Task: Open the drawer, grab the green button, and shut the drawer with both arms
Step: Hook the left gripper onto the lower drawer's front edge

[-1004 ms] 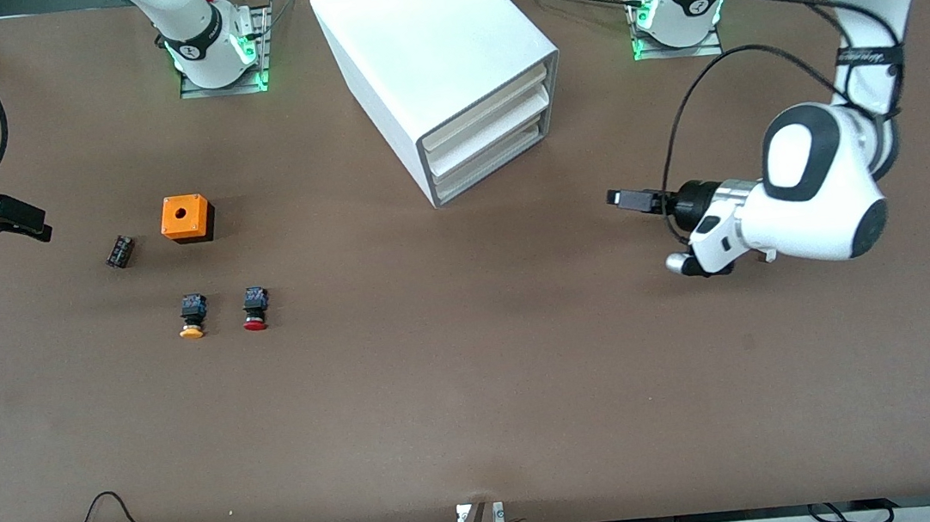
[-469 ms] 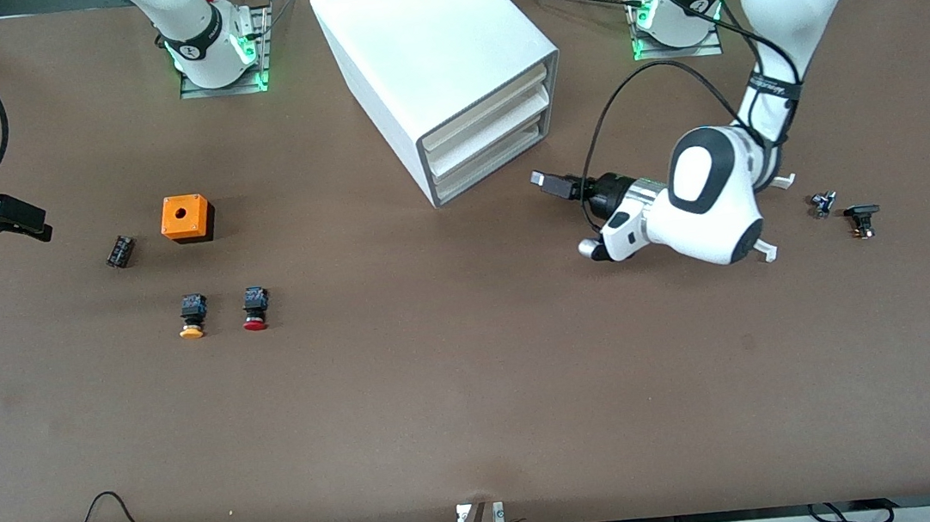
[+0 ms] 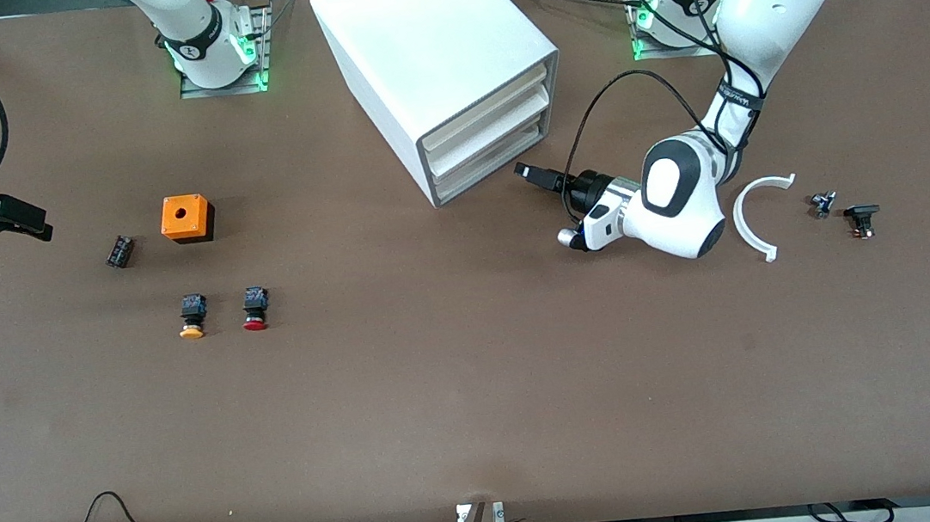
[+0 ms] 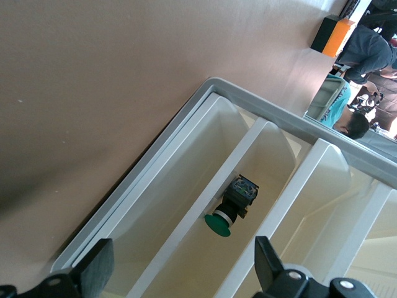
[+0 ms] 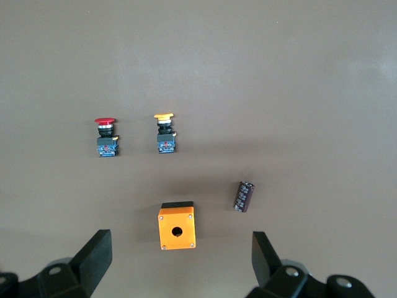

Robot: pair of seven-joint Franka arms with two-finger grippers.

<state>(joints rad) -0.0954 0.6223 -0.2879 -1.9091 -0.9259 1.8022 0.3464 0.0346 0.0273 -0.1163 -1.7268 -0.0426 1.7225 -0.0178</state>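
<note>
The left tool is carried spread and empty, level with the front of the drawer, the lowest tray of the white cabinet. In the left wrist view the two black fingers frame the cream trays, and the button is seen lying on its side inside one of them, green cap toward the camera (which tray exactly cannot be told from that view). The right tool is held released as well, waiting over the bench at the right arm's end, above the orange box, the dark cylinder, the red-capped button and the yellow-capped button.

A slip is judged the main risk: the tray fronts are smooth, glossy plastic with thin lips and no handle, so a finger could skate off or hook an upper tray. The light cabinet might also be dragged along the matte brown bench if it is not braced. The white curved strip and small dark parts lie near the left arm.
</note>
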